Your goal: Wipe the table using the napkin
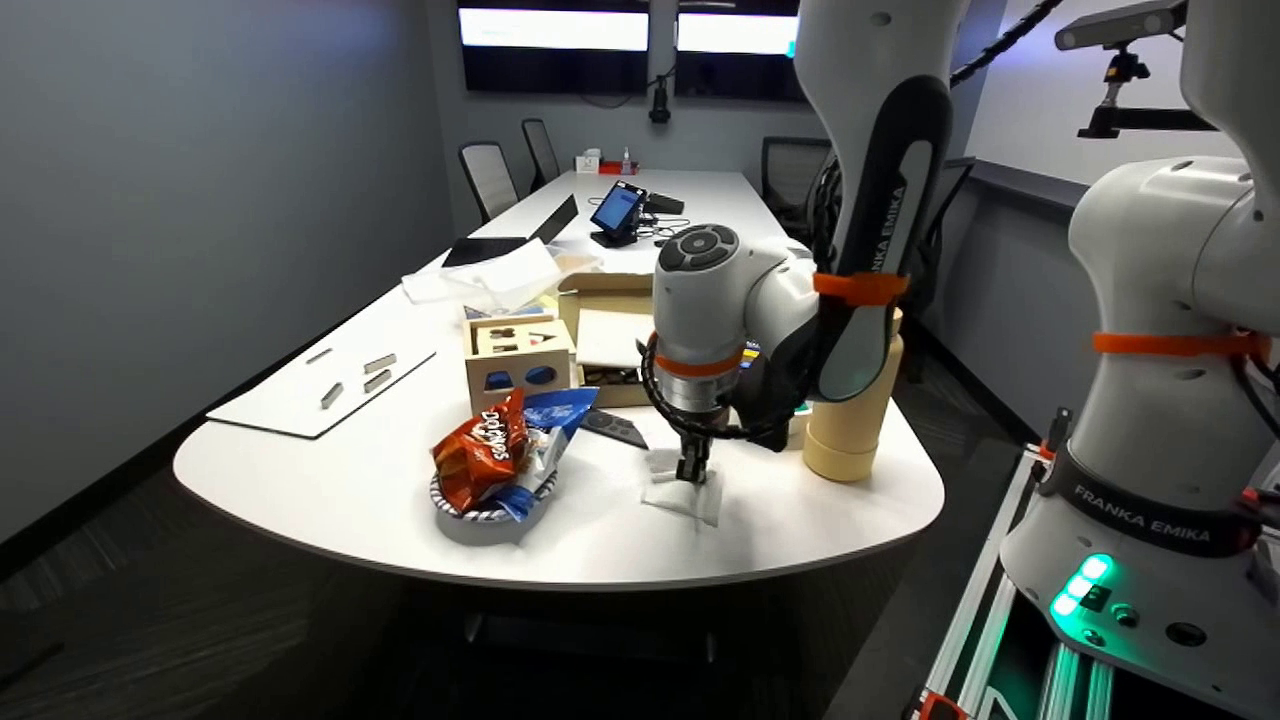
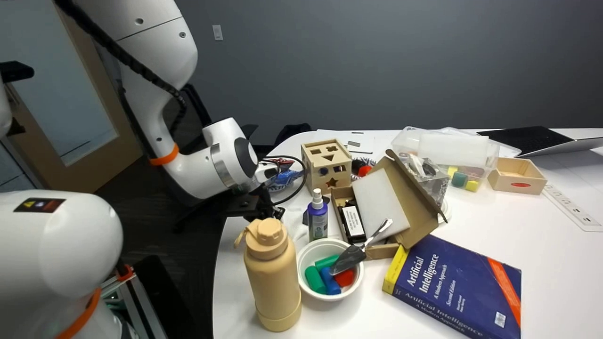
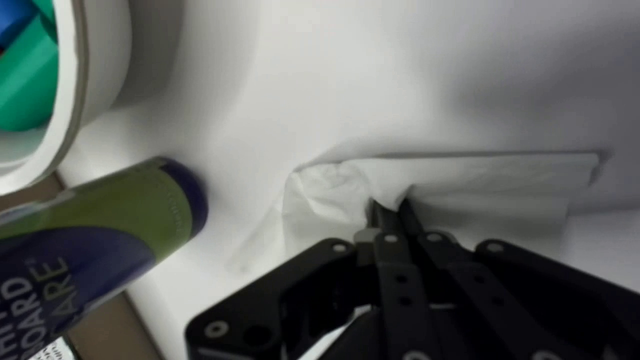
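Note:
The napkin point(image 3: 480, 175) is a thin white crumpled tissue lying on the white table point(image 3: 310, 90) in the wrist view. Part of it is bunched up between my fingertips. My gripper point(image 3: 392, 205) is shut on it and points down. In an exterior view the gripper point(image 1: 691, 468) is low over the near end of the table point(image 1: 620, 550), with the napkin point(image 1: 705, 500) spread around the fingertips and touching the top. In an exterior view the fingers point(image 2: 278, 214) are partly hidden behind the tan bottle, and the napkin is hard to make out.
A tan bottle point(image 2: 273, 287), a purple spray bottle point(image 2: 318, 219) and a white bowl point(image 2: 308, 293) of blocks stand close to the gripper. A snack basket point(image 1: 485, 515), a dark remote point(image 1: 615, 427), a wooden shape box point(image 1: 520, 375) and an open cardboard box point(image 2: 414, 207) are nearby.

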Available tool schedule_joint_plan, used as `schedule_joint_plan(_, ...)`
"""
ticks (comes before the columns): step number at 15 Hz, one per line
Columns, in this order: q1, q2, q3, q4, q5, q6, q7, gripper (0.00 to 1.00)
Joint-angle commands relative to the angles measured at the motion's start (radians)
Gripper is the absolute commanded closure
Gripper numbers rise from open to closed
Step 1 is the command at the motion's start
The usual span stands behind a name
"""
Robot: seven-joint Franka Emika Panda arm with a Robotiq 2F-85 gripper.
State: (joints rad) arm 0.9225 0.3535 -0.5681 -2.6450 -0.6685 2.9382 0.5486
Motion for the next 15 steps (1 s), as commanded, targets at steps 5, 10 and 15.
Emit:
schedule_joint_plan(5, -0.172, -0.105, 0.337, -0.108, 0.325, -0.033, -0.229, 1.00)
schedule_joint_plan(10, -0.224, -0.092, 0.480, -0.102, 0.433, 0.076, -0.216, 1.00)
schedule_joint_plan(15, -0.138, -0.040, 0.355, -0.057, 0.376, 0.215, -0.151, 1.00)
